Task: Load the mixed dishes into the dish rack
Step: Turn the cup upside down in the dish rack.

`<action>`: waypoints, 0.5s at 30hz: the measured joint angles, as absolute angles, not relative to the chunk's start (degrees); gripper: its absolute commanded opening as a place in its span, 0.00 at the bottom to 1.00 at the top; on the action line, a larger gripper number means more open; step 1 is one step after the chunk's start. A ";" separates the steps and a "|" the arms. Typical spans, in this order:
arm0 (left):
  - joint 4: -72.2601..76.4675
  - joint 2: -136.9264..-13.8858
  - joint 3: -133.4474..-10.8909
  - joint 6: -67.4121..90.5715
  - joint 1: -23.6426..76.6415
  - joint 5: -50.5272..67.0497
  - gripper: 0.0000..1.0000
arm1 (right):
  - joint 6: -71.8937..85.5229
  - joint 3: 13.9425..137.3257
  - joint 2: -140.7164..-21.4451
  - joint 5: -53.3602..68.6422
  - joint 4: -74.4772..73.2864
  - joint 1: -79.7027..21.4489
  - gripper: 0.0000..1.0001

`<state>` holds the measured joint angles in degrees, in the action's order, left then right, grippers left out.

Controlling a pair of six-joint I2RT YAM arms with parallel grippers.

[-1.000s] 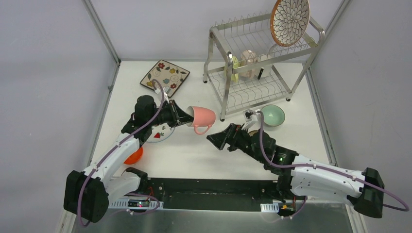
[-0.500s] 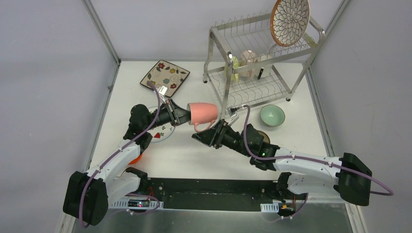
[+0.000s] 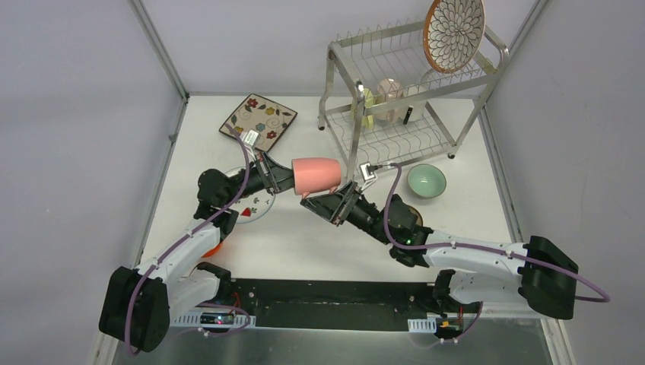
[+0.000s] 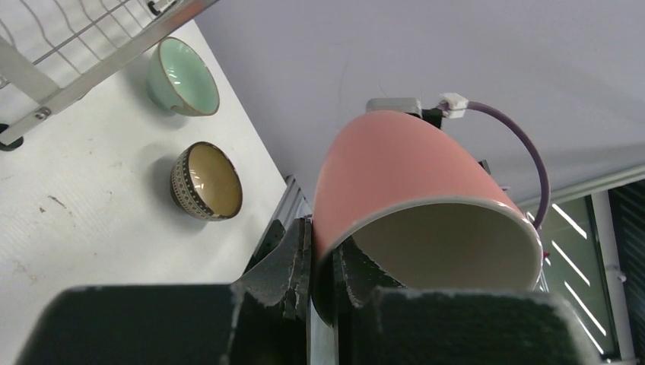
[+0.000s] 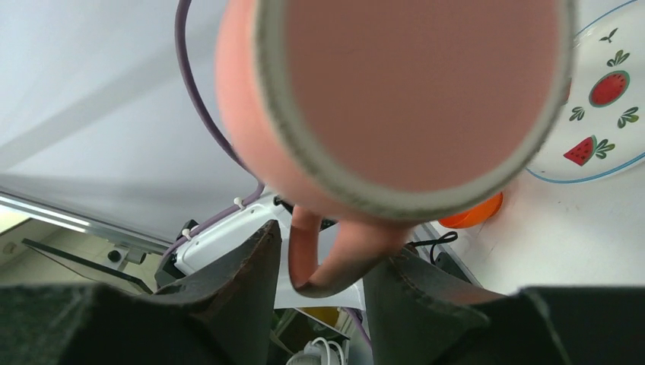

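Observation:
The pink cup (image 3: 316, 175) (image 4: 403, 167) (image 5: 411, 91) lies on its side in the air above the table. My left gripper (image 3: 287, 179) (image 4: 323, 228) is shut on its rim wall, one finger outside and one inside. My right gripper (image 3: 308, 205) (image 5: 332, 243) reaches up from below, its fingers either side of the cup's handle (image 5: 335, 262). One finger touches the handle and a thin gap shows at the other. The dish rack (image 3: 332, 76) stands at the back right, with the petal-pattern plate (image 3: 454, 30) on its top tier and pale cups (image 3: 392, 99) on the lower shelf.
The square floral plate (image 3: 258, 118) lies at the back left. A white fruit-print plate (image 3: 255, 205) (image 5: 601, 99) and an orange bowl (image 3: 211, 245) (image 5: 471, 215) sit under the left arm. A mint bowl (image 3: 426, 181) (image 4: 182, 76) and a brown bowl (image 4: 207, 181) are in front of the rack.
My right gripper has swung left and forward up to the cup's handle, and its jaws have narrowed around it. The left gripper has raised the cup a little and turned it level.

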<state>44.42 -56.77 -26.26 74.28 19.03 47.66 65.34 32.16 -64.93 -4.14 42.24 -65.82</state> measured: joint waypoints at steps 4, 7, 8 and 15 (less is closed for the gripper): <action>48.40 -57.84 -26.22 74.94 19.03 48.90 0.00 | 66.37 31.99 -64.93 -5.34 42.44 -65.80 0.39; 51.20 -58.59 -25.50 75.66 19.03 49.52 0.00 | 66.78 31.99 -64.93 -5.58 42.63 -65.54 0.37; 52.21 -58.76 -25.04 75.88 19.03 49.63 0.00 | 67.02 31.97 -64.93 -5.65 42.74 -65.36 0.36; 56.18 -60.01 -23.49 77.03 19.00 49.58 0.00 | 69.10 30.50 -65.12 -5.13 44.47 -63.75 0.39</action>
